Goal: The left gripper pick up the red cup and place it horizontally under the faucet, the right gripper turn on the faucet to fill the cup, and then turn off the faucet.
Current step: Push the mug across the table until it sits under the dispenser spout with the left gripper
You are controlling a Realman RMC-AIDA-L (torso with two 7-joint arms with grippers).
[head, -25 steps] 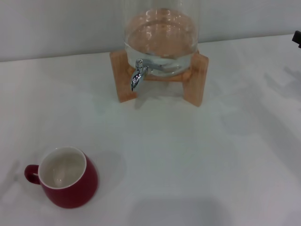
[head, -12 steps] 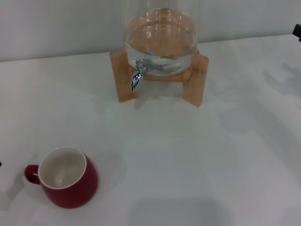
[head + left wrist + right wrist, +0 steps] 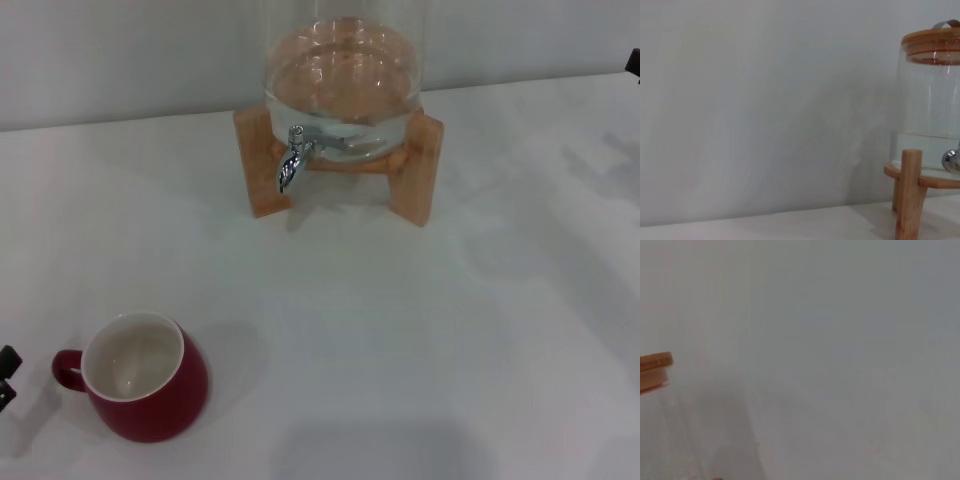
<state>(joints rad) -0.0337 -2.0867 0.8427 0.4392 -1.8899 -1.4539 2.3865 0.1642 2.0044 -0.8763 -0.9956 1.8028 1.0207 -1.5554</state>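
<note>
On a plain white table [image 3: 420, 340] before a pale grey wall [image 3: 120, 60], the red cup [image 3: 140, 376] stands upright at seven o'clock, well apart from the faucet [image 3: 292, 160] at twelve. The left gripper [image 3: 6, 375] barely shows just beside the cup's handle, the right gripper [image 3: 632, 64] at two o'clock; I cannot tell either's grip.

Left gripper [image 3: 6, 376], absent from the head view one second earlier, now shows as a black tip at the left edge, just beside the red cup [image 3: 145, 377] handle.
</note>
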